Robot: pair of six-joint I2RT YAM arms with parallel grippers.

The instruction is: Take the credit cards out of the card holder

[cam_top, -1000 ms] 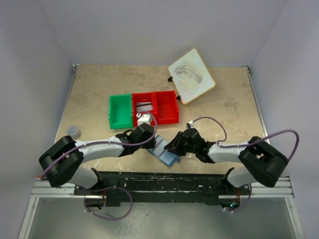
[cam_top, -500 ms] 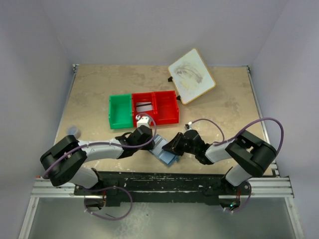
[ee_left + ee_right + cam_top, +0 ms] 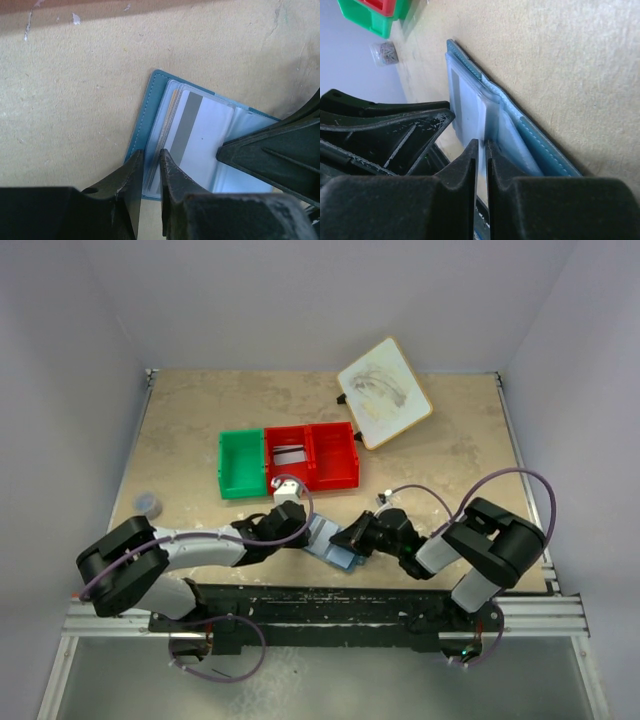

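The card holder (image 3: 338,554) lies open on the table near the front edge, teal-blue rim (image 3: 145,125) around pale panels. A grey-white credit card (image 3: 205,130) with a dark stripe sits in its left pocket, a tan-orange card edge (image 3: 173,100) beside it. My left gripper (image 3: 151,152) (image 3: 305,532) is almost shut over the holder's near-left edge and the card stack's edges. My right gripper (image 3: 481,142) (image 3: 350,538) comes from the right, shut on a thin pale sheet that looks like the striped card's (image 3: 465,100) edge. The blue cover (image 3: 540,145) lies flat against the table.
A green bin (image 3: 240,464) and a red two-part bin (image 3: 335,455) stand behind the grippers, with a grey flat thing in the red bin's left part. A white wood-rimmed board (image 3: 384,392) lies at the back right. A small clear packet (image 3: 148,503) sits at the left.
Both grippers have closed down to narrow gaps at the card holder. The right arm has folded in and turned its gripper a little; the left gripper has slid slightly forward.
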